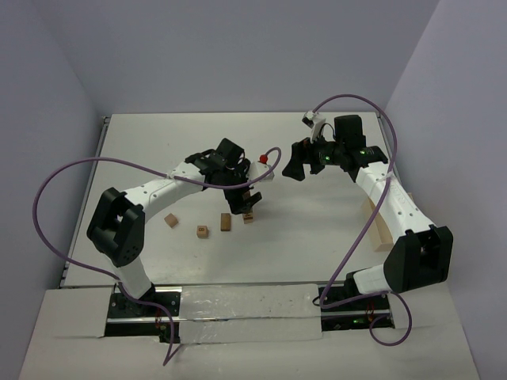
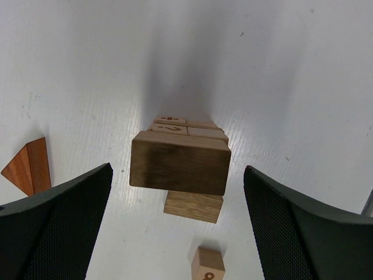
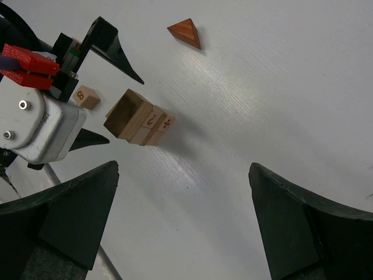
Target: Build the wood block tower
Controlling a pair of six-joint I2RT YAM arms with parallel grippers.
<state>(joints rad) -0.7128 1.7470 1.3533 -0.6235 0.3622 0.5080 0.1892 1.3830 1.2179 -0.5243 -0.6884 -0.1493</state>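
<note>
The wood block tower (image 2: 179, 162) stands on the white table, topped by a dark brown brick, with tan lettered blocks (image 2: 172, 125) beneath it. My left gripper (image 2: 178, 169) is open above it; its fingers (image 2: 58, 221) stand either side of the top brick with clear gaps. From above, the tower (image 1: 250, 207) sits just under the left gripper (image 1: 240, 199). The right wrist view shows the tower (image 3: 137, 119) too. My right gripper (image 3: 183, 166) is open and empty, raised to the right of the tower (image 1: 299, 166).
A loose tan brick (image 2: 193, 206) and a cube marked 8 (image 2: 207, 263) lie near the tower. A reddish triangular block (image 2: 28, 166) lies to one side. One more loose cube lies left. A pale wooden tray (image 1: 379, 226) lies under the right arm.
</note>
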